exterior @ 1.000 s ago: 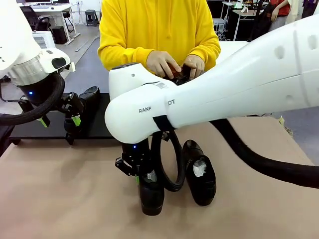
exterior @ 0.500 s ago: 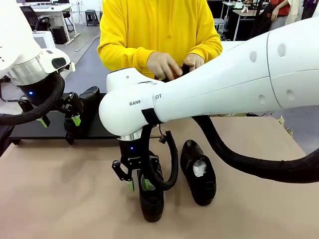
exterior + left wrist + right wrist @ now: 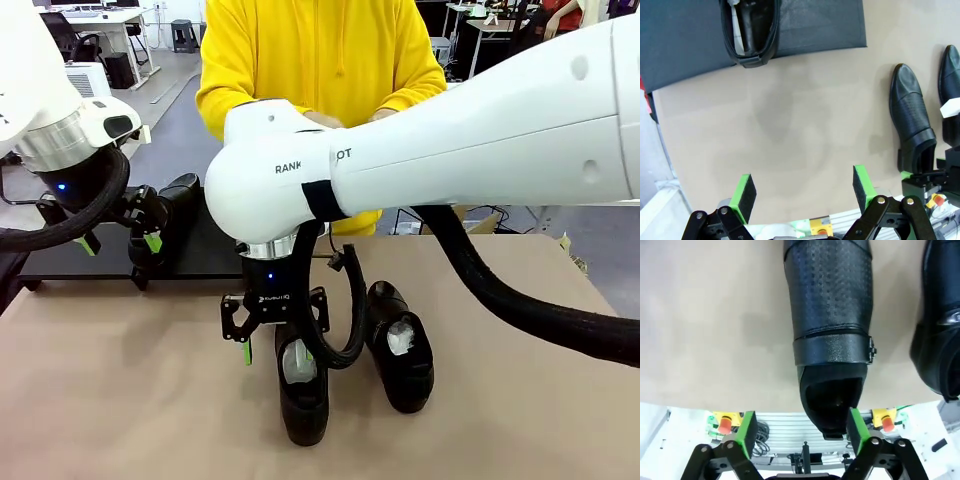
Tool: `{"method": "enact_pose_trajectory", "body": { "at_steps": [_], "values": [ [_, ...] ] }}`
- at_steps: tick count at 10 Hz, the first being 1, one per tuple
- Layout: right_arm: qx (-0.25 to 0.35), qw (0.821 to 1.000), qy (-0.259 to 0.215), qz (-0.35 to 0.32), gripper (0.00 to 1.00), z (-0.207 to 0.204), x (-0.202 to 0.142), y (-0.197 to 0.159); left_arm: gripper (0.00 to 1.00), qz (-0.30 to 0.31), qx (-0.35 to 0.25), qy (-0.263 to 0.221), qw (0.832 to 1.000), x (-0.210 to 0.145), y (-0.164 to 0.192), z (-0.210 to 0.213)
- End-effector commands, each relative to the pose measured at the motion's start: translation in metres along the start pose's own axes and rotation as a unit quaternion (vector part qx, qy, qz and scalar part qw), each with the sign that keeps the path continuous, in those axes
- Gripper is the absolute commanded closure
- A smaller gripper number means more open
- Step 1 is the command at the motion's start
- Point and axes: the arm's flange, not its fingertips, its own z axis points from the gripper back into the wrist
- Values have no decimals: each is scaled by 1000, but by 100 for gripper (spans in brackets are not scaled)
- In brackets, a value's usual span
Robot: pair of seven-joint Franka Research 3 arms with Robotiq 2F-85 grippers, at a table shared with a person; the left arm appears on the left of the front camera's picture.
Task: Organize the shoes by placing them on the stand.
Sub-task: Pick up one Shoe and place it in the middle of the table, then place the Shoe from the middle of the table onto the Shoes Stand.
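I had the right gripper point(image 3: 273, 350) spread open and holding nothing, poised over the nearer shoe point(image 3: 303, 400); in its wrist view the heel sat between the green pads point(image 3: 856, 430), closer to one of them, with the shoe's long axis running straight ahead of the fingers, square to their closing line; the second shoe point(image 3: 402, 352) lay just beside; the left gripper point(image 3: 122, 242), also open and empty, hung well apart by the stand point(image 3: 215, 255), which bore a third shoe point(image 3: 180, 190); I judged the right arm nearer.
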Motion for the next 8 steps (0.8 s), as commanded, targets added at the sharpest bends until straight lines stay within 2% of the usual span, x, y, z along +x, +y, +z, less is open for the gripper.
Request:
{"method": "enact_pose_trajectory", "body": {
  "at_steps": [1, 8],
  "values": [
    [-1, 1000, 5, 4, 0, -9, 8, 8, 0, -4, -1, -1, 1000, 2, 2, 1],
    [-1, 1000, 5, 4, 0, -9, 8, 8, 0, -4, -1, -1, 1000, 2, 2, 1]
  ]
}}
